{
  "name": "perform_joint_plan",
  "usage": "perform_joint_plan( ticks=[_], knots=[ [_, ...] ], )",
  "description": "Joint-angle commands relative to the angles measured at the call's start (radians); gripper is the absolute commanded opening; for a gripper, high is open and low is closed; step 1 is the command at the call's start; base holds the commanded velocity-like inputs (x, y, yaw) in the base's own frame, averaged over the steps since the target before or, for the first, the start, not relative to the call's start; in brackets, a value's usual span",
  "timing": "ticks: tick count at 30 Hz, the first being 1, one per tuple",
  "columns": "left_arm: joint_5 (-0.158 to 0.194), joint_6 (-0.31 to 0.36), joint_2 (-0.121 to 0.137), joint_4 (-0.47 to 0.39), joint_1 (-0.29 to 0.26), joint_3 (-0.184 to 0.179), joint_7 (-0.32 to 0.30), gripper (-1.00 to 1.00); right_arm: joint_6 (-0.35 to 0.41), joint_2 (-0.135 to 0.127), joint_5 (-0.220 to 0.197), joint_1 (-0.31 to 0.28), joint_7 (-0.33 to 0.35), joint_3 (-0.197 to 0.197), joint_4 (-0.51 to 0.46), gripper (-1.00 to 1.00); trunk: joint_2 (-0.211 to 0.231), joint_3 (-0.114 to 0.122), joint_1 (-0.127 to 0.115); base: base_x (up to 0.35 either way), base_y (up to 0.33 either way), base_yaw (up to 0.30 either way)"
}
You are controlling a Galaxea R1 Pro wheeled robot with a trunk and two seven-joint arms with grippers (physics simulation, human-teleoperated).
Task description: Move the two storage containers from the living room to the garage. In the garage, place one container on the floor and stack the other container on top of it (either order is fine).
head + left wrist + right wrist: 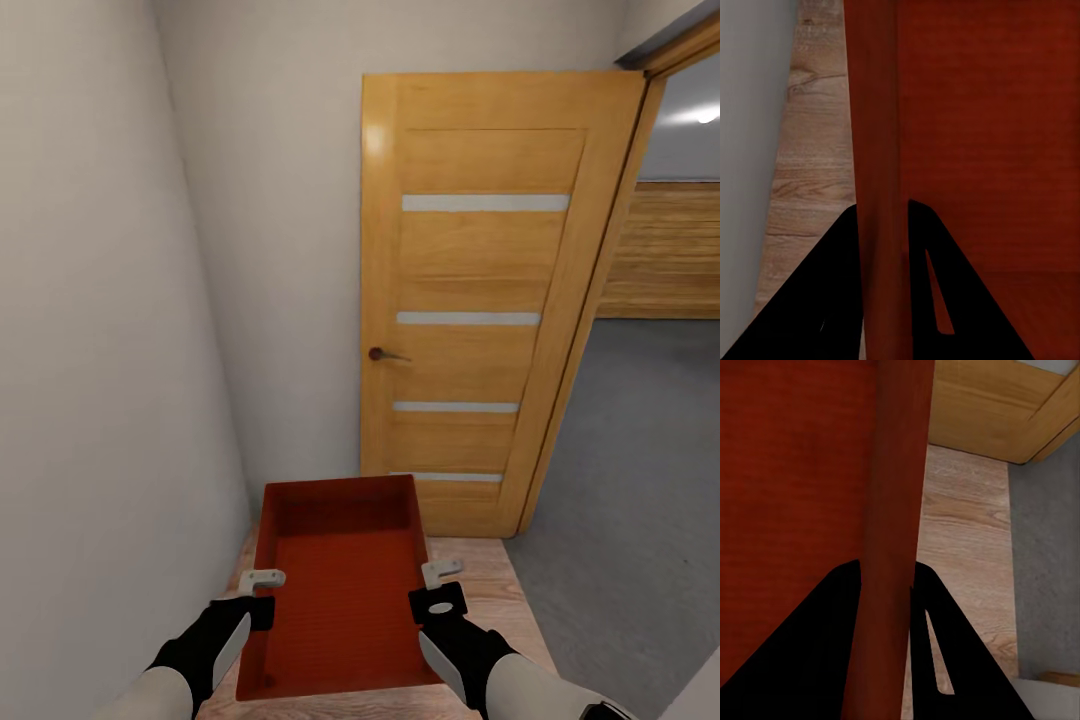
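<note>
Head view: left hand (262, 590) and right hand (440, 585) each pinch a long wall of the storage container (340, 590) — thin, smooth orange-red plastic, lidless. Keep it level and swing right, clear of the glossy slatted wooden door (480, 330), onto the mottled grey concrete floor (630, 500) beyond the plank floor (490, 580).

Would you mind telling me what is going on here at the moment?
The robot is carrying one orange-red storage container with both arms: the left gripper and the right gripper each clamp one of its long side walls. It stands on light wood plank floor beside an open wooden door, with grey floor beyond the doorway.
</note>
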Motion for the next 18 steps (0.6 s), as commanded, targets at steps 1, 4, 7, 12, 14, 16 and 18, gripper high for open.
perform_joint_plan(
  ticks=[1,4,7,12,14,16,18],
  knots=[
    [-0.014,0.006,-0.001,-0.003,0.000,0.009,0.006,-1.00,0.007,0.004,-0.010,0.000,0.016,-0.002,-0.009,-1.00,-0.001,0.000,0.000,0.035,0.000,0.000],
    [-0.014,0.006,-0.001,-0.004,0.000,0.008,0.006,-1.00,0.007,0.004,-0.010,0.000,0.016,-0.002,-0.009,-1.00,-0.001,0.000,0.000,0.015,0.000,0.000],
    [-0.014,0.006,-0.001,-0.005,0.000,0.008,0.006,-1.00,0.007,0.004,-0.010,0.000,0.016,-0.002,-0.009,-1.00,-0.001,0.000,0.000,0.003,0.000,0.000],
    [-0.014,0.006,-0.001,-0.005,0.000,0.008,0.006,-1.00,0.007,0.004,-0.010,0.000,0.016,-0.001,-0.009,-1.00,-0.001,0.000,0.000,0.000,0.000,0.000],
    [-0.014,0.006,-0.001,-0.005,0.000,0.008,0.006,-1.00,0.007,0.004,-0.010,0.000,0.016,-0.001,-0.009,-1.00,-0.001,0.000,0.000,0.000,0.000,0.000],
    [-0.014,0.006,-0.001,-0.005,0.000,0.008,0.006,-1.00,0.007,0.003,-0.010,0.000,0.016,-0.001,-0.009,-1.00,-0.001,0.000,0.000,0.000,0.000,0.000],
    [-0.014,0.006,-0.001,-0.005,0.000,0.008,0.006,-1.00,0.007,0.003,-0.010,0.000,0.016,-0.001,-0.009,-1.00,-0.001,0.000,0.000,0.000,0.000,0.000]
  ],
)
